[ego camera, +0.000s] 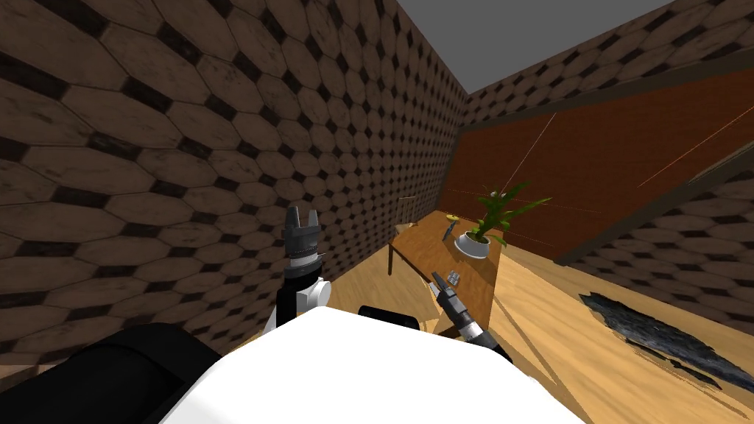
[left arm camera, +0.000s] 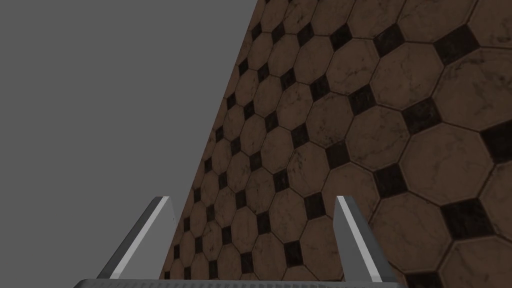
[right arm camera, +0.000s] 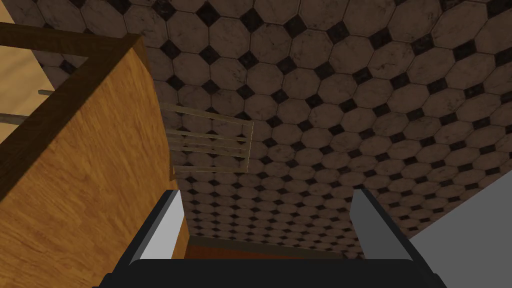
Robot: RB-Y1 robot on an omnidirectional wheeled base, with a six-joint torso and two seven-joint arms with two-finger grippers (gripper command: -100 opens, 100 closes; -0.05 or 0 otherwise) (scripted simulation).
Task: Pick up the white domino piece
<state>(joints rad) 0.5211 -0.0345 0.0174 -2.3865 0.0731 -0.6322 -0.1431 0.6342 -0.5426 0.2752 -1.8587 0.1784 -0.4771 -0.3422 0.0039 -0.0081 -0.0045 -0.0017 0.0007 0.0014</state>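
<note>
now | right claw (ego camera: pixel 439 281) fingers wide apart, at the near end of the wooden surface (ego camera: pixel 423 254) | white domino piece (ego camera: pixel 454 277) lies on it just beside the fingertips | potted plant (ego camera: pixel 478 239) farther along | left claw (ego camera: pixel 302 218) wide too, raised near the tiled wall

Wooden table (ego camera: pixel 421 249) carries four things: a potted plant (ego camera: pixel 472 245) in a white bowl near the middle, a small pale domino (ego camera: pixel 454 277) towards the near end, and a dark tool (ego camera: pixel 447 232) and a yellow item (ego camera: pixel 451 216) farther back.
</note>
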